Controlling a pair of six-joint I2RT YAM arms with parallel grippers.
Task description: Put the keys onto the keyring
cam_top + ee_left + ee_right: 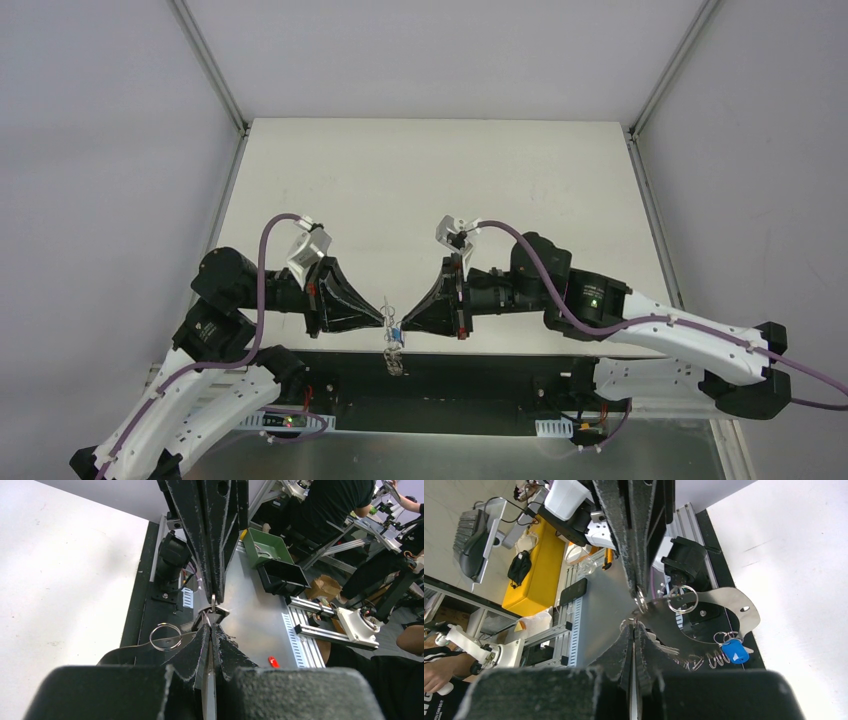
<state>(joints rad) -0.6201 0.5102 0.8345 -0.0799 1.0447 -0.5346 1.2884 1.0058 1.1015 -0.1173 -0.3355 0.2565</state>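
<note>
Left gripper (381, 322) and right gripper (408, 326) tip to tip, both jaws closed.

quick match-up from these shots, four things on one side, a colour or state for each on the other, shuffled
Things:
1. left gripper
2. key head hanging low in the right wrist view
3. open bin off the table in the left wrist view
4. table top

Colour or state:
a. green
b. white
c. jaws shut
d. blue

Pairs: 1-c, 2-d, 3-a, 4-b
</note>
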